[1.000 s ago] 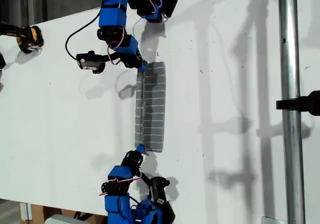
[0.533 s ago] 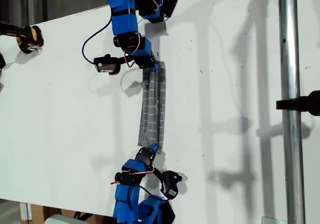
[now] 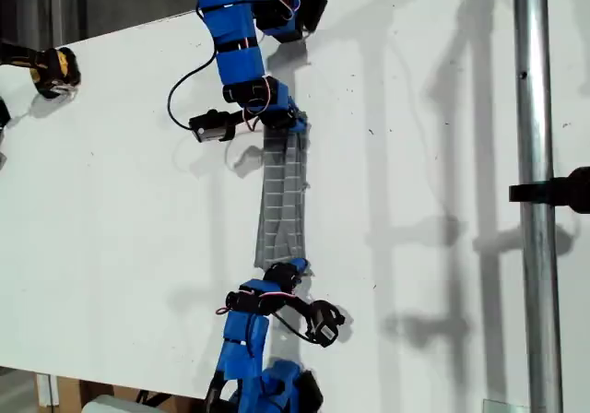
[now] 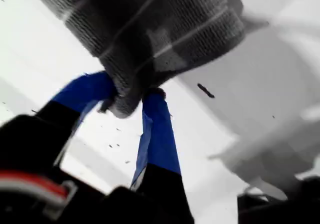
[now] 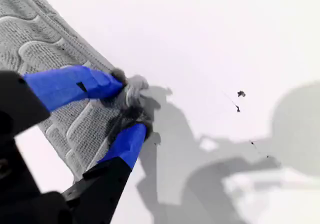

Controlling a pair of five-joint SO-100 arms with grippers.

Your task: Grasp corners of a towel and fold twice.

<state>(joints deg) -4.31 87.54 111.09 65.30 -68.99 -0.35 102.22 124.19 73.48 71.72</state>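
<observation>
Stretching between 2 blue arms, one at the top and one at the bottom of the exterior view, the towel (image 3: pixel 281 201) lies as a narrow, folded grey strip on the white table (image 3: pixel 120 201), wider at the bottom end, where its layers splay into a crease. That view alone shows the full strip, but not which arm is which.

My first pincer (image 4: pixel 132 96) is clenched on a bunched corner (image 4: pixel 125 101). Its view shows coarse, dark, ribbed weave with thin pale stripes, the cloth (image 4: pixel 150 29) sagging in a thick roll above the table.

My second pincer (image 5: pixel 125 109) is clamped on another crumpled corner (image 5: pixel 131 91). Here the cloth (image 5: pixel 30 34) looks paler, with raised wavy ridges and a hemmed edge, flat on the smooth table.
</observation>
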